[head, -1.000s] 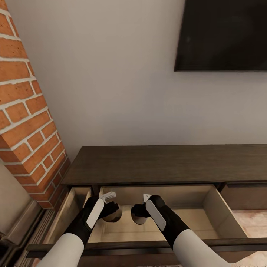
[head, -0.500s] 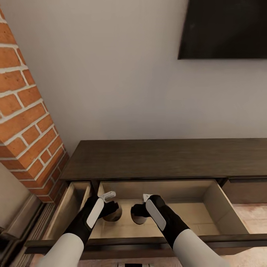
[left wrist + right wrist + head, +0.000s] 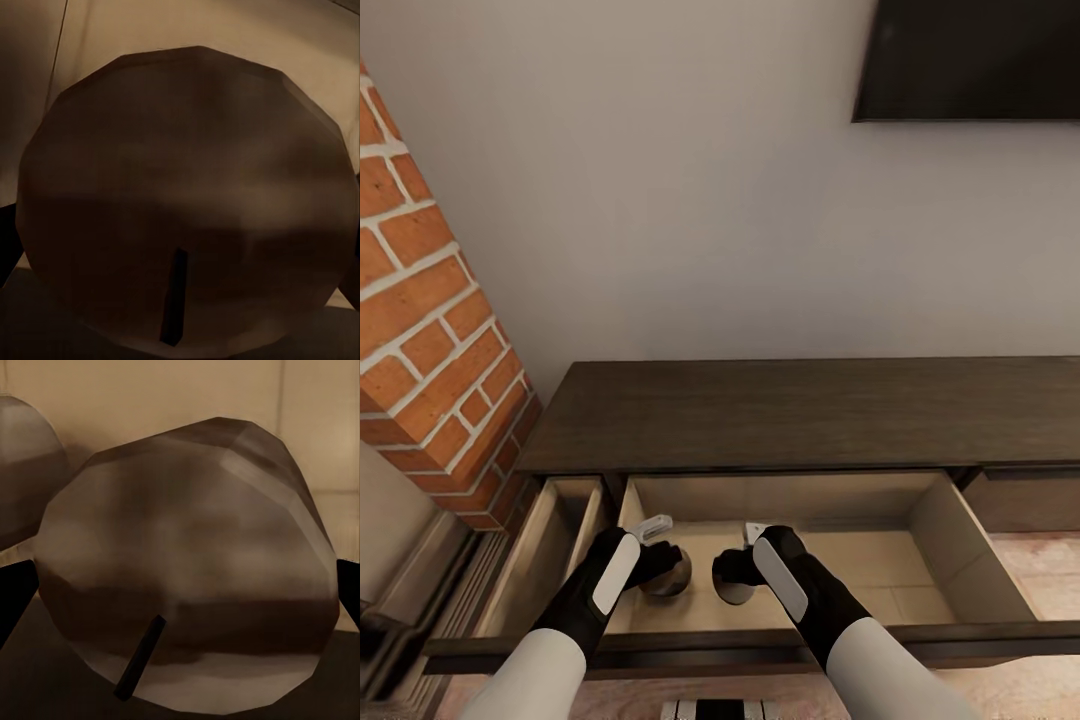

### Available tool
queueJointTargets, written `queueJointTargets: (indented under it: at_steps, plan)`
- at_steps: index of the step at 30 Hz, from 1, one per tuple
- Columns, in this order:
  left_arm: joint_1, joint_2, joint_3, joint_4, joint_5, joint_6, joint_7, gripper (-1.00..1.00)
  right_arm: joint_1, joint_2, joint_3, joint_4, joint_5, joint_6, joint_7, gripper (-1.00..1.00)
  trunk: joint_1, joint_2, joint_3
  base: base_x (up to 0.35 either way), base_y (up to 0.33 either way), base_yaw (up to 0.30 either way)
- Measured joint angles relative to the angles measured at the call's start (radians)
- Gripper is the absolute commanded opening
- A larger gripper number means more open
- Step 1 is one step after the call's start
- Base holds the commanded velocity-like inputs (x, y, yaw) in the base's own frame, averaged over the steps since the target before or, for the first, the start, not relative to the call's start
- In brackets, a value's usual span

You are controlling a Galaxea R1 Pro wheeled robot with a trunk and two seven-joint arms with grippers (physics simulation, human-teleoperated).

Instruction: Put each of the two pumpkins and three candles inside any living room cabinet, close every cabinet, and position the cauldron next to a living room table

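Note:
The dark-brown cabinet stands against the wall with its wide drawer pulled out toward me. Both arms reach down into that drawer. My left gripper is shut on a stubby brown candle, whose round top and dark wick show close up in the left wrist view. My right gripper is shut on a second candle, seen tilted with its wick in the right wrist view. The left candle's edge shows beside it there. The two candles hang side by side, low over the drawer's pale floor.
A brick fireplace column rises at the left, right beside the cabinet. A dark wall-mounted screen hangs above at the right. The drawer's dark front rail crosses under my forearms. A narrower open compartment lies left of the drawer.
The whole picture has shifted, so the camera moved: cabinet and screen sit higher in view. Both grippers keep their candles in the same pose over the drawer.

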Motion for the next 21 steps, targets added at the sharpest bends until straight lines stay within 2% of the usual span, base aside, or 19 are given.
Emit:
queueJointTargets:
  at_steps: [6, 11, 21]
  plan:
    - [0.000, 0.000, 0.000, 0.000, 0.001, -0.001, 0.000, -1.00, 0.000, 0.000, 0.000, 0.000, 0.000, 0.000, 0.000, -1.00, 0.000, 0.000, -0.004, 0.000, 0.000, 0.000]
    - [0.000, 0.000, 0.000, 0.000, 0.001, 0.000, 0.000, -1.00, 0.000, 0.000, 0.000, 0.000, 0.000, 0.000, 0.000, -1.00, 0.003, -0.001, -0.023, 0.000, 0.000, 0.000]
    - [0.000, 0.000, 0.000, 0.000, 0.002, -0.001, 0.000, -1.00, 0.000, 0.000, 0.000, 0.000, 0.001, 0.001, 0.000, -1.00, 0.003, -0.001, -0.023, 0.000, 0.000, 0.000]
